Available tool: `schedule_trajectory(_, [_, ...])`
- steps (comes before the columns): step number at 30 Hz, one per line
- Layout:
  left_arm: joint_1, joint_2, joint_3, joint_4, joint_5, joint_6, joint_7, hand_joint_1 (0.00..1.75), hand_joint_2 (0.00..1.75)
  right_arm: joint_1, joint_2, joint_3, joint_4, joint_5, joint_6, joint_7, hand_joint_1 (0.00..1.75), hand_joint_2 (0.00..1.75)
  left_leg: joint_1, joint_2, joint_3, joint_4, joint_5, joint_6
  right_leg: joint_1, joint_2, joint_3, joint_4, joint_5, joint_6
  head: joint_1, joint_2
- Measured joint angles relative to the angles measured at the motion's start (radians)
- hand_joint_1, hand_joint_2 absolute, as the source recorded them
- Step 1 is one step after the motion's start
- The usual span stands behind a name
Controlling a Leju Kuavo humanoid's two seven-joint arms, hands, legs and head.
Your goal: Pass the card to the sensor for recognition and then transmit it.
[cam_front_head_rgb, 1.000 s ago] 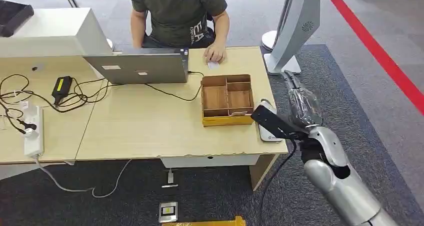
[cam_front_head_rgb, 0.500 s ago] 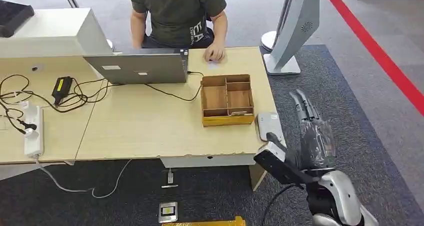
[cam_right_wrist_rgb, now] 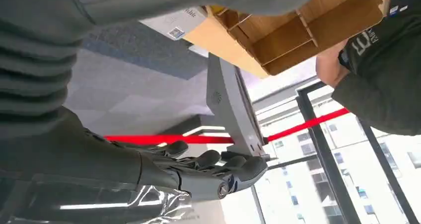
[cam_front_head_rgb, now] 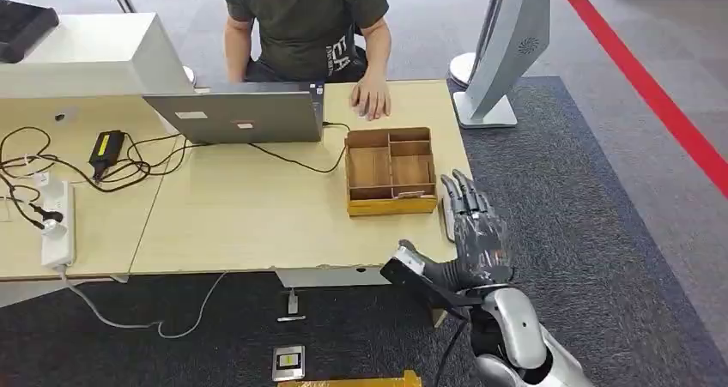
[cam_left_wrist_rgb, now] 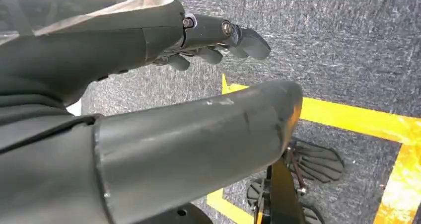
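The robot's right hand (cam_front_head_rgb: pixel 474 224), fingers spread and holding nothing, is hovering over the flat grey-white sensor pad (cam_front_head_rgb: pixel 450 218) just beside the mustard-yellow divided cardboard tray (cam_front_head_rgb: pixel 391 172) on the pale wooden tabletop (cam_front_head_rgb: pixel 249 215). No card is visible; presumably it is lying under the seated man's hand on the table. Judging so, the hand should be reaching leftward toward the man's hand before tapping the pad. The left hand (cam_left_wrist_rgb: pixel 198 40) is hanging loosely open.

Head view: high, looking down on the desk (cam_front_head_rgb: pixel 257 215).
Left wrist: close behind the left hand (cam_left_wrist_rgb: pixel 149 45), facing carpet.
Right wrist: close, tilted.
Shared: wooden box (cam_front_head_rgb: pixel 391 171) (cam_right_wrist_rgb: pixel 308 30).
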Motion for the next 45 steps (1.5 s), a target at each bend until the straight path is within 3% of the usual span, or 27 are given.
schedule_trajectory(7, [0.0, -0.006, 0.0, 0.0, -0.013, -0.011, 0.008, 0.0, 0.0, -0.058, 0.082, -0.03, 0.137, 0.071, -0.063, -0.026, 0.0, 1.75, 0.0, 0.0, 0.0, 0.0, 0.0, 0.0, 0.0, 0.0, 0.0, 0.0, 0.0, 0.0, 0.0, 0.0])
schedule_trajectory(22, [-0.008, -0.014, -0.003, 0.0, -0.046, -0.021, 0.023, 0.0, 0.0, -0.18, 0.19, -0.076, 0.364, 0.136, -0.01, -0.121, 0.0, 1.75, 0.0, 0.0, 0.0, 0.0, 0.0, 0.0, 0.0, 0.0, 0.0, 0.0, 0.0, 0.0, 0.0, 0.0])
schedule_trajectory(35, [-0.048, -0.016, -0.029, 0.0, -0.093, -0.028, 0.043, 0.0, 0.0, -0.293, 0.244, -0.068, 0.585, 0.18, 0.015, -0.185, 0.0, 1.75, 0.0, 0.0, 0.0, 0.0, 0.001, 0.0, 0.0, 0.0, 0.0, 0.0, 0.001, 0.0, 0.0, 0.0])
schedule_trajectory(43, [-0.049, -0.016, -0.034, 0.0, -0.093, -0.031, 0.043, 0.0, 0.0, -0.31, 0.259, -0.062, 0.629, 0.184, 0.022, -0.19, 0.0, 1.75, 0.0, 0.0, 0.0, 0.0, 0.001, 0.0, 0.0, 0.0, -0.001, 0.0, 0.001, 0.0, 0.0, 0.0])
schedule_trajectory(45, [-0.052, -0.018, -0.047, 0.0, -0.087, -0.036, 0.042, 0.0, 0.0, -0.351, 0.287, -0.053, 0.73, 0.184, 0.021, -0.2, 0.0, 1.75, 0.0, 0.0, 0.0, 0.0, 0.001, 0.0, 0.001, 0.0, -0.001, 0.0, 0.001, 0.0, 0.0, 0.0])
